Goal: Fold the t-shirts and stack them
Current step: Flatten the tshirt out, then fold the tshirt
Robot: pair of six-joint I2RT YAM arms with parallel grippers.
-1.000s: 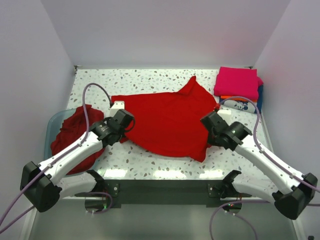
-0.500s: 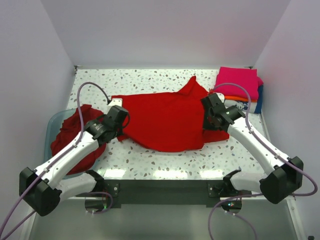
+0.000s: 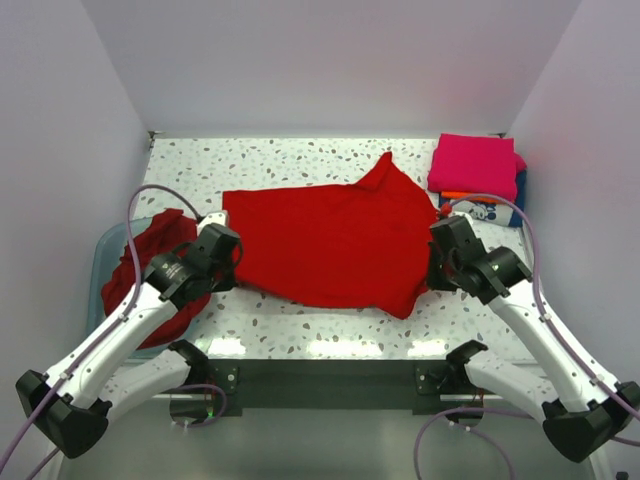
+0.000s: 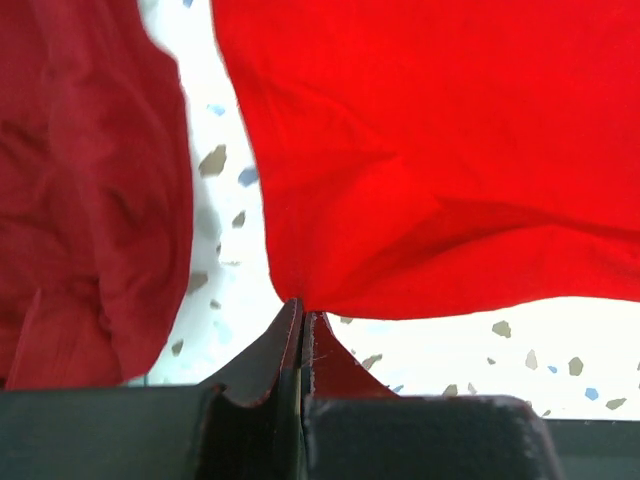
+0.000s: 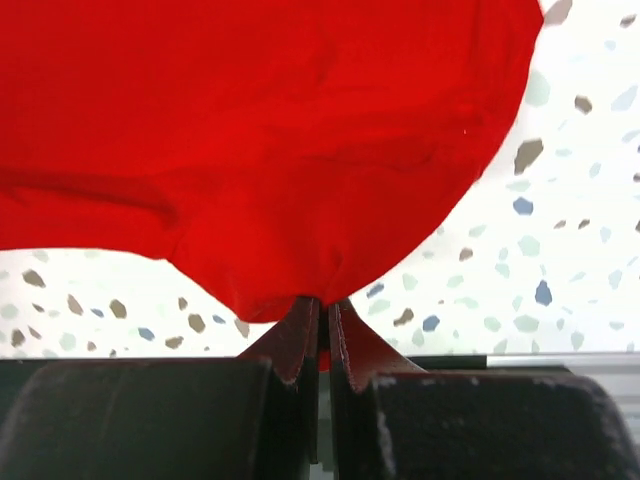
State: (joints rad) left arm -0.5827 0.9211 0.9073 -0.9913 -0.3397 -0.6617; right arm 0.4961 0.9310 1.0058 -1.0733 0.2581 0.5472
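Spread t-shirt left of stack

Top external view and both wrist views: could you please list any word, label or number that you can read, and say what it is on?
No readable text anywhere.
Blue print on the white t-shirt at the far right: too small and blurred to read.
The red t-shirt spread on the table shows no print.

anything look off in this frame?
Nothing damaged. The red t-shirt lies skewed and rumpled, one sleeve poking toward the far edge, near corners pinched in the left fingers and right fingers. A dark red shirt bulges over the teal tub rim. The folded stack looks tidy.
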